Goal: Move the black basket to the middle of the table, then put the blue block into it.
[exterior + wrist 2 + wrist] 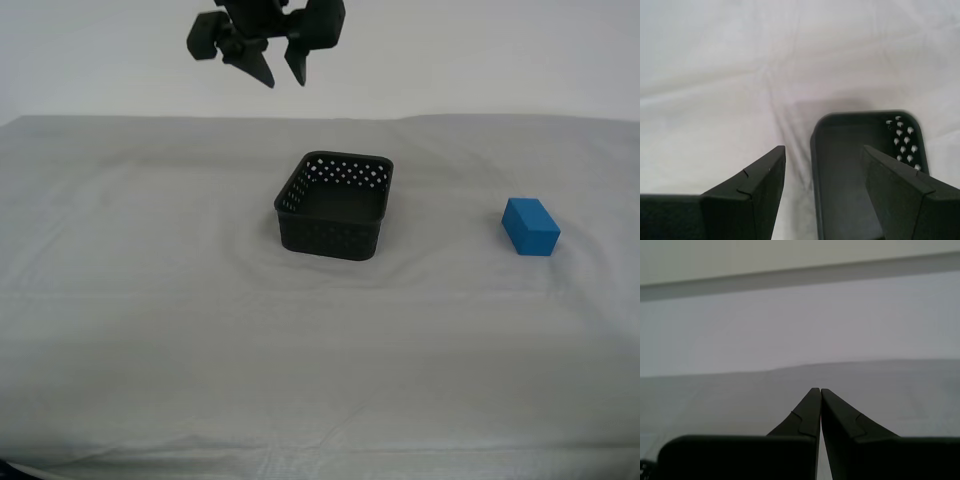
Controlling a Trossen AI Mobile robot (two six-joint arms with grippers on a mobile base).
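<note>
The black basket (330,238) stands upright near the middle of the table (150,300). The blue block (530,227) lies on the cloth to the exterior view's right of it, well apart. My second gripper (285,80) hangs open and empty high above the table, behind the basket. In the second wrist view it (823,150) looks down on the basket (850,145), with one basket wall between its jaws far below. My first gripper (819,389) is shut and empty, looking across bare cloth; it does not show in the exterior view.
The wrinkled pale cloth covers the whole table. A plain pale wall (480,50) stands behind the far edge. The table's front edge (300,465) runs along the bottom of the exterior view.
</note>
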